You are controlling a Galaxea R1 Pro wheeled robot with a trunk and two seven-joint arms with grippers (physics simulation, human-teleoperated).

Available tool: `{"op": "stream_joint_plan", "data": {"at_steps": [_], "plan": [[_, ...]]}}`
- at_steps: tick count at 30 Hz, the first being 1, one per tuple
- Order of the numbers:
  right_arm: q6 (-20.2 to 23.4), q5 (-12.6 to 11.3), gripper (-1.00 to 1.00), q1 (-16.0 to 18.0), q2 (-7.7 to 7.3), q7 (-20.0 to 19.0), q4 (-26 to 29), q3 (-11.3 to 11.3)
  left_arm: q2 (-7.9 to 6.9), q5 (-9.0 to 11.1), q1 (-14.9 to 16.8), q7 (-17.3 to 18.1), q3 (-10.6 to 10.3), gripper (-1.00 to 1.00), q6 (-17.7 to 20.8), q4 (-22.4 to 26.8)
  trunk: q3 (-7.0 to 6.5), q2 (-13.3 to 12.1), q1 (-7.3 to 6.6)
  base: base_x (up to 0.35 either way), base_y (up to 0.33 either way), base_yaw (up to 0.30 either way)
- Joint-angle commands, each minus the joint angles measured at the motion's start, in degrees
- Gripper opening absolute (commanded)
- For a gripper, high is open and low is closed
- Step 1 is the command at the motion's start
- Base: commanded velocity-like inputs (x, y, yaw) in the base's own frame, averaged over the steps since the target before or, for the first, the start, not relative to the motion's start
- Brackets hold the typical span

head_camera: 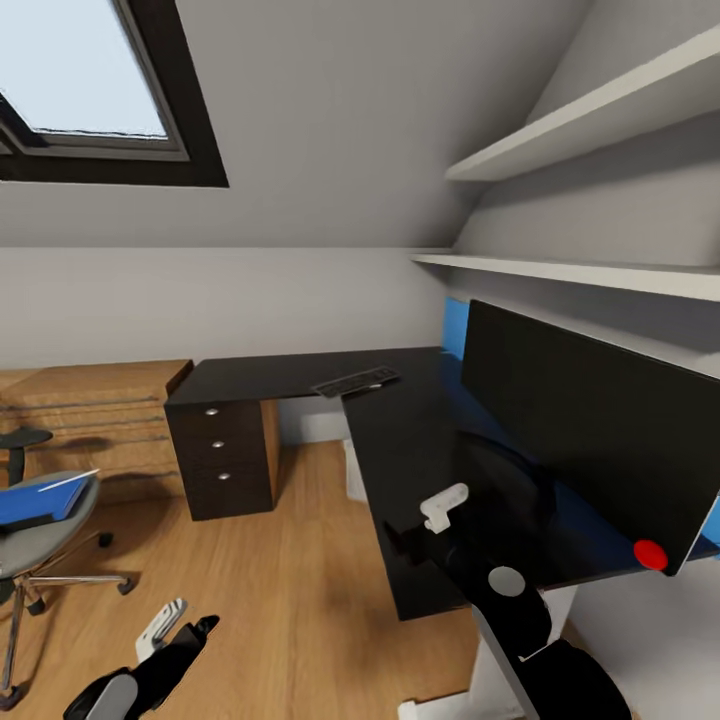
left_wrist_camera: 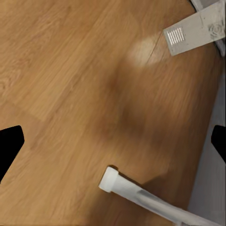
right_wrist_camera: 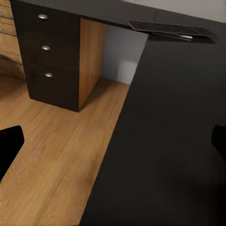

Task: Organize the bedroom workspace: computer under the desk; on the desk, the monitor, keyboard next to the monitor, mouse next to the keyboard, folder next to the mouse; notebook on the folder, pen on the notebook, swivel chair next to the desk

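The desk (head_camera: 400, 440) has a glossy black L-shaped top. The wide black monitor (head_camera: 590, 430) stands on its right wing, red dot at a lower corner. At the desk's inner corner lies the keyboard (head_camera: 355, 381) (right_wrist_camera: 169, 29). The pale computer (head_camera: 354, 470) (left_wrist_camera: 195, 33) sits on the floor under the desk. At far left the grey swivel chair (head_camera: 40, 545) carries the blue folder (head_camera: 35, 500) with the white pen (head_camera: 68, 481) on it. My right gripper (head_camera: 442, 507) (right_wrist_camera: 113, 146) hovers open over the desk. My left gripper (head_camera: 178, 622) (left_wrist_camera: 113, 146) hangs open above the floor. Mouse and notebook are out of view.
A dark drawer unit (head_camera: 220, 455) (right_wrist_camera: 47, 61) holds up the desk's left end, with a wooden shelf unit (head_camera: 90, 400) beside it. White wall shelves (head_camera: 580, 120) hang over the monitor. A white desk leg (left_wrist_camera: 141, 197) stands close to my left gripper. Wood floor (head_camera: 290, 560) lies between chair and desk.
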State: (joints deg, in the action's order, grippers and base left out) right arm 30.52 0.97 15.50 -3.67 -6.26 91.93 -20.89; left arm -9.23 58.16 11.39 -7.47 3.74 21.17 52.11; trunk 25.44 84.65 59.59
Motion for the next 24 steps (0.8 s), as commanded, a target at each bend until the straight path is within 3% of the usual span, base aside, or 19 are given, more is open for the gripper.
{"op": "stream_joint_plan", "data": {"at_steps": [1, 3, 10, 24], "plan": [[0.33, 0.09, 1.00, 0.05, -0.03, -0.16, 0.09, -0.01, 0.00, 0.66, -0.43, -0.05, 0.03, 1.00, 0.07, 0.78, 0.07, 0.04, 0.02, 0.181, 0.301, 0.000], [0.33, -0.02, 1.00, 0.05, -0.03, -0.16, 0.13, 0.05, 0.07, 0.85, -1.85, 1.12, -0.01, 1.00, -0.40, 2.88, 0.07, 0.04, 0.02, 0.189, 0.301, 0.000], [0.31, -0.09, 1.00, 0.05, -0.03, -0.16, 0.32, 0.24, 0.09, 0.85, -2.23, 1.47, -0.11, 1.00, -0.48, 3.34, 0.07, 0.04, 0.02, 0.228, 0.271, -0.061], [0.34, -0.18, 1.00, 0.05, -0.03, -0.16, 0.35, 0.24, 0.08, 0.81, -2.25, 1.50, -0.05, 1.00, -0.44, 3.28, 0.07, 0.04, 0.02, 0.253, 0.253, -0.292]]}}
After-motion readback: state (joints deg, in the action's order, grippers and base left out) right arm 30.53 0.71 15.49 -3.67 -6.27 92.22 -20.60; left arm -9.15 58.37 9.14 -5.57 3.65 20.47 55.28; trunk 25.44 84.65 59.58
